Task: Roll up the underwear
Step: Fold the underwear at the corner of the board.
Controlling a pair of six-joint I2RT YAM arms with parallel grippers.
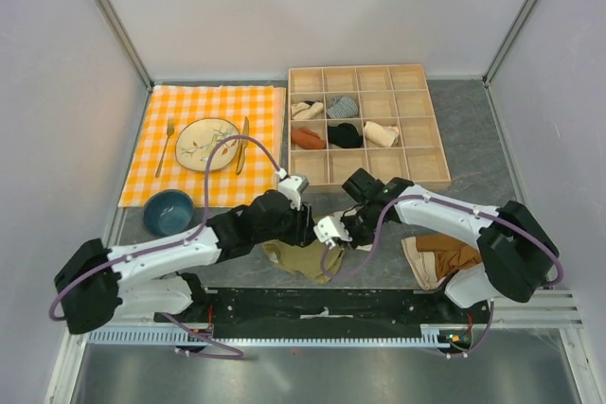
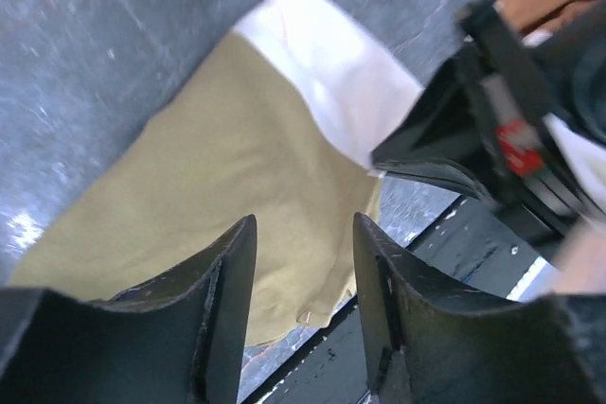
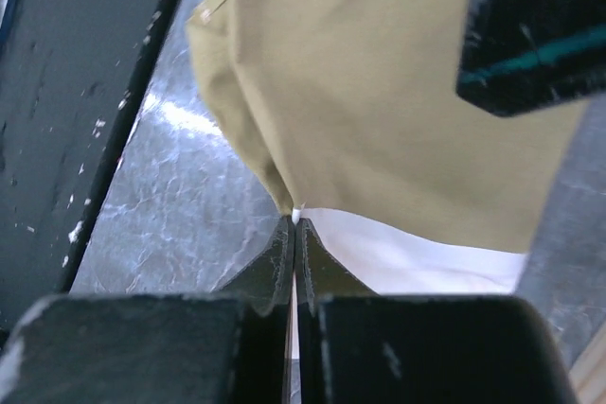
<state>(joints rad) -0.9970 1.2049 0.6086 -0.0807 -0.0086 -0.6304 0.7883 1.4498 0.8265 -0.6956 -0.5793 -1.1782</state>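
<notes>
The olive-khaki underwear (image 1: pixel 301 258) lies on the grey table near the front edge, between the two arms. Its pale cream waistband (image 2: pixel 327 82) shows in the left wrist view. My right gripper (image 3: pixel 294 224) is shut on the underwear (image 3: pixel 379 92) where the olive fabric meets the waistband. In the top view it (image 1: pixel 336 234) sits at the garment's right edge. My left gripper (image 2: pixel 303 262) is open and empty just above the underwear (image 2: pixel 208 186). In the top view it (image 1: pixel 305 222) hovers over the garment's upper part.
A wooden grid box (image 1: pixel 367 125) holds several rolled garments at the back right. A rust-brown garment on a pale one (image 1: pixel 443 254) lies right of the underwear. An orange checked cloth (image 1: pixel 208 144) with plate, fork and knife, and a blue bowl (image 1: pixel 169 211), are at the left.
</notes>
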